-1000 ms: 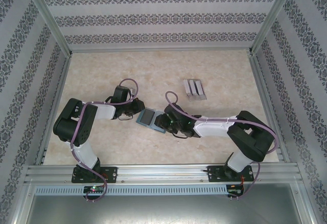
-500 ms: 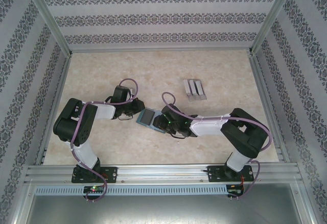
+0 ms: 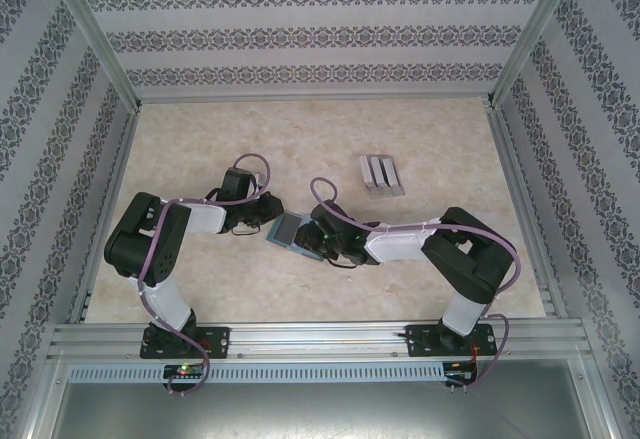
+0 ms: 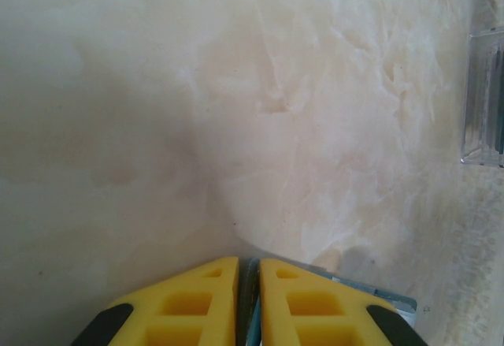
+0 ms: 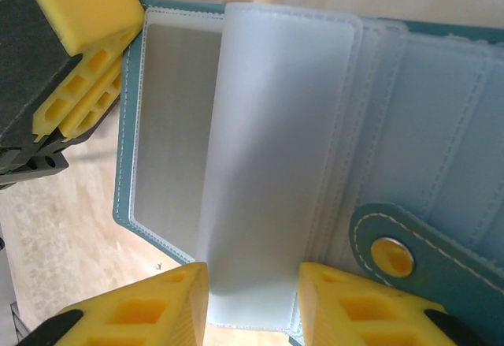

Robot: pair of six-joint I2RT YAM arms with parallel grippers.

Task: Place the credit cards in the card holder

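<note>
The teal card holder [image 3: 290, 231] lies open on the table between the two arms. My left gripper [image 3: 268, 209] is shut on its left edge, and a thin teal rim [image 4: 253, 283] shows between the yellow fingers [image 4: 197, 299]. My right gripper [image 3: 316, 237] hovers low over the card holder [image 5: 409, 125]. It is open, and a raised pale blue inner leaf [image 5: 268, 141] stands between its fingers [image 5: 157, 306]. The snap button [image 5: 391, 256] sits on a teal tab to the right. The left gripper's fingers [image 5: 87, 15] show at the wallet's corner. The credit cards are hidden.
A clear plastic three-slot stand [image 3: 380, 174] stands behind and to the right of the wallet, also at the right edge [image 4: 484, 98] of the left wrist view. Patterned walls and metal rails [image 3: 110, 189] enclose the marble-look table [image 3: 300, 129].
My right arm has reached further left over the wallet and its jaws have narrowed a little around the pale leaf. The left gripper has stayed clamped on the wallet's edge.
</note>
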